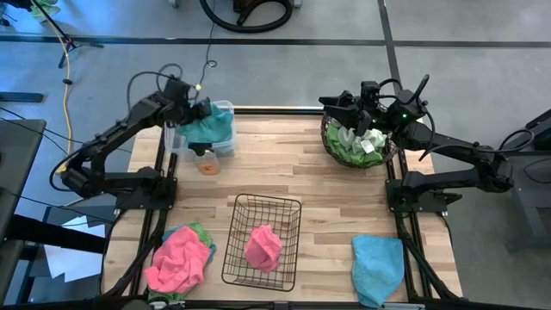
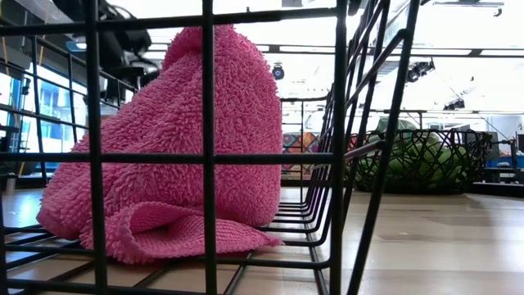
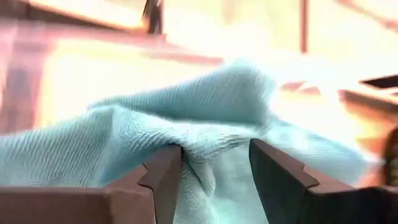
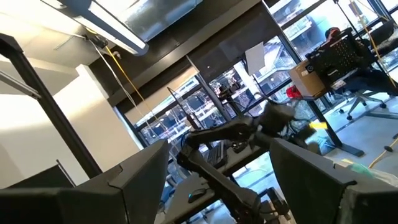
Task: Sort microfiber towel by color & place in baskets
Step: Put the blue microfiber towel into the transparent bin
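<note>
Left gripper [image 1: 200, 112] at far left, over clear bin [image 1: 225, 108] — fingers partly parted, light blue towel [image 3: 205, 130] bunched between them, bin straight below. Right gripper [image 1: 344, 105] over round basket [image 1: 331, 148], fingers apart — empty.

Green towel [image 1: 196, 231] mostly hidden under pink towel [image 1: 179, 258].

I am working in a robotics lab or industrial test space. My wooden table [image 1: 336, 194] stands on a grey concrete floor [image 1: 482, 52] marked with dark tape lines. Cables [image 1: 67, 86] trail across that floor. Beyond the table, the right wrist view shows large glazed partitions [image 4: 205, 99], an overhead light fixture [image 4: 112, 34], a seated person [image 4: 339, 46] at a workstation, and a cardboard box [image 4: 308, 78].
</note>
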Motion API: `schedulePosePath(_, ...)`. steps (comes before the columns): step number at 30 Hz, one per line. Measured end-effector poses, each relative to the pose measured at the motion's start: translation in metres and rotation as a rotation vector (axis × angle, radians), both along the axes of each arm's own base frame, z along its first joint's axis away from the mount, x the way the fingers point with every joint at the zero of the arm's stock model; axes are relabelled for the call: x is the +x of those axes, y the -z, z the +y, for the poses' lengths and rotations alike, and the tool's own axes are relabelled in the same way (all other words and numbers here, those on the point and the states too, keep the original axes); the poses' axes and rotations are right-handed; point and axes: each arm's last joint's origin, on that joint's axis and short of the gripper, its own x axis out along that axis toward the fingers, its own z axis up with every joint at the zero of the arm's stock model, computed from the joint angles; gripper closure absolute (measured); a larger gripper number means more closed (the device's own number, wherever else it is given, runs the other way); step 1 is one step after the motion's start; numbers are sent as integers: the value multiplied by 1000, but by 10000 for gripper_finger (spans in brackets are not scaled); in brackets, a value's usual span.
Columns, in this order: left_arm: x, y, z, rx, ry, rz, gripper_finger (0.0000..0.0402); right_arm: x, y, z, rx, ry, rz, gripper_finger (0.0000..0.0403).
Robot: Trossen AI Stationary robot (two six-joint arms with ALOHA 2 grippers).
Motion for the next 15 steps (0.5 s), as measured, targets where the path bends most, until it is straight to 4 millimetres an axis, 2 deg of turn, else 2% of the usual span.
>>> schedulePosePath(5,-4,-40,0,151,41,-27,229,-1,-3,0,-32,6,-28,126)
schedulePosePath(8,-4,-61,-8,273,119,-38,229,-2,-5,1,-71,16,-51,126)
schedulePosePath(11,-1,-79,-27,447,245,-95,229,-2,-6,1,-113,30,-53,126)
schedulePosePath(15,-2,-86,-59,608,342,-208,229,-2,-5,1,-133,40,-42,126)
